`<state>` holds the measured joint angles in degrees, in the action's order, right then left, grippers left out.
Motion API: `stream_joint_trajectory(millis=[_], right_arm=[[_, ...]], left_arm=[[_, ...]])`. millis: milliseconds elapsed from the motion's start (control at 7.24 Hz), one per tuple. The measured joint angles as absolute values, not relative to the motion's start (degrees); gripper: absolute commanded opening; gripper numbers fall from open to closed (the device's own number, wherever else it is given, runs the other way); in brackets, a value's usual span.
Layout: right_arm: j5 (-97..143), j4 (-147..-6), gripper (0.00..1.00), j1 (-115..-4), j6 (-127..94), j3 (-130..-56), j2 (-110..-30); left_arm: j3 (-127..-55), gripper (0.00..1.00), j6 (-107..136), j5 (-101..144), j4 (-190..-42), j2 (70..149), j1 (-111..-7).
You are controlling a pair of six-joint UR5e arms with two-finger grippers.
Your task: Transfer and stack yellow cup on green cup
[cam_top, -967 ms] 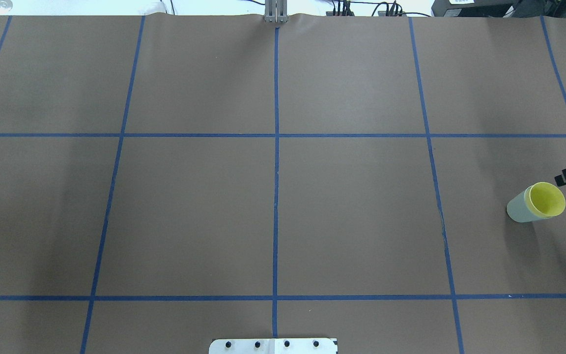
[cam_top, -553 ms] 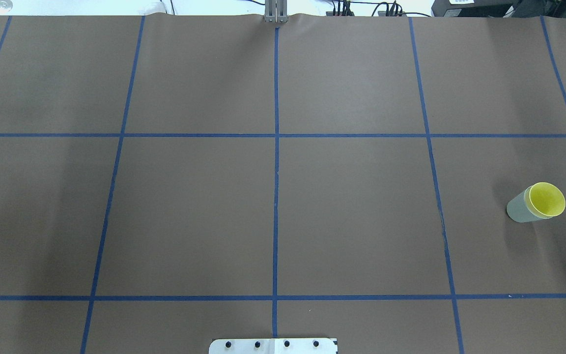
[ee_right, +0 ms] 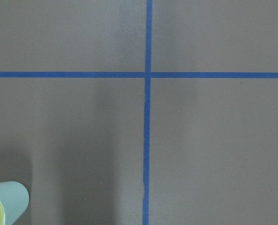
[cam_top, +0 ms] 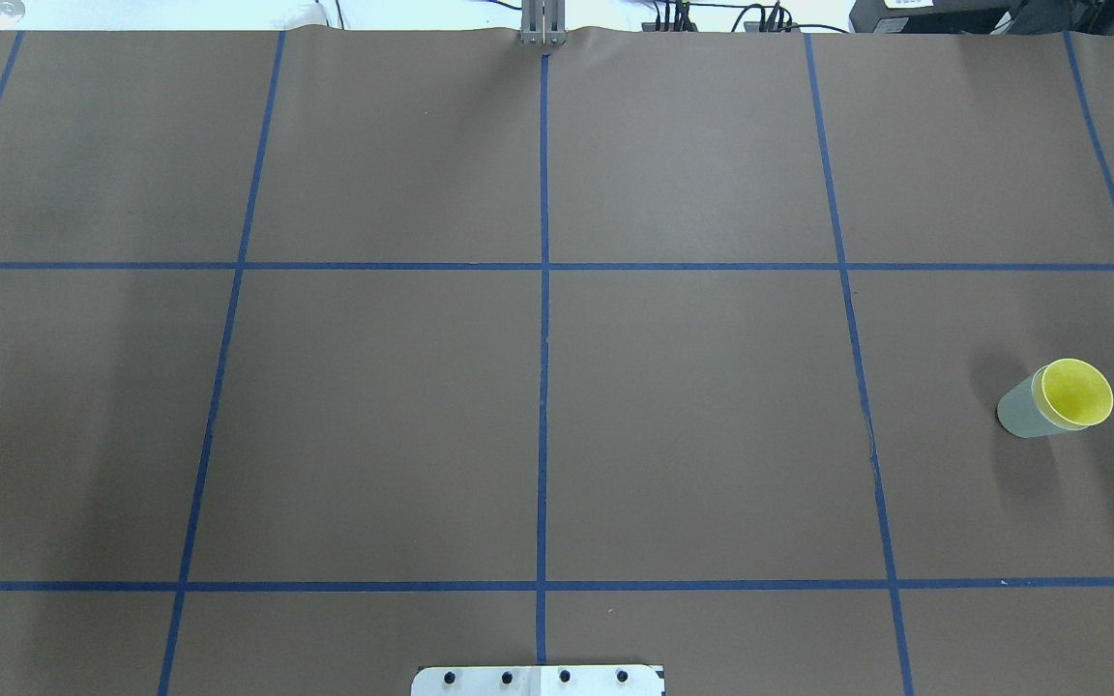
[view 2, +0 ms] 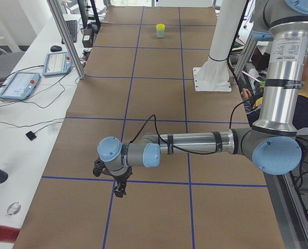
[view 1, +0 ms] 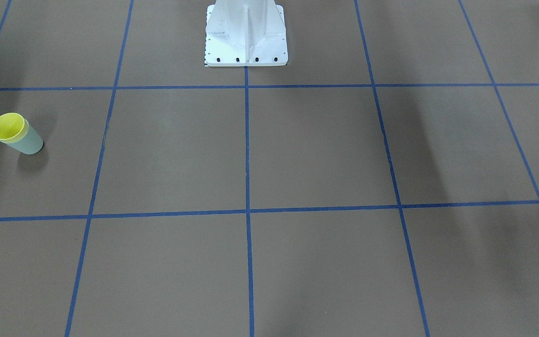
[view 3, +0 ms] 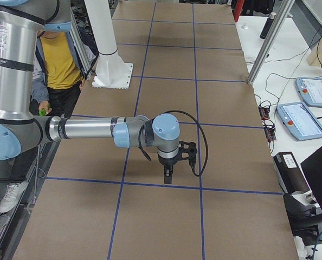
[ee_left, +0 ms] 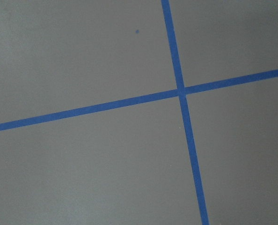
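Raised over the ends of the table (cam_top: 692,416), away from the middle: left gripper (view 2: 119,188) and right gripper (view 3: 168,175), impossible to tell whether apart or together. Near the right edge, upright: yellow cup (cam_top: 1077,391) nested inside green cup (cam_top: 1016,414). Apparently stacked already, hence no cup held.

The yellow cup (cam_top: 1081,391) is plain bright yellow, the green cup (cam_top: 1016,414) plain pale mint. The table (cam_top: 692,416) is matte brown, ruled into squares by blue tape lines (cam_top: 543,387). The robot's base (view 1: 246,32) is white; the left arm (view 2: 195,142) and right arm (view 3: 85,129) silver with pale blue joint caps (view 2: 109,149).
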<state>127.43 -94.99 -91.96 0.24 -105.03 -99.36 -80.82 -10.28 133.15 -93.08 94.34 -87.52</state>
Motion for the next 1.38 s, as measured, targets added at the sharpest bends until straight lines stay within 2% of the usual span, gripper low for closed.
stream_joint_trajectory(millis=[1382], right_arm=[[124.1,-97.0,1.00,-92.4,1.9,-103.8,-99.4]], left_arm=[[-80.4,1.00,-10.2,132.7,-93.1,94.3,-87.5]])
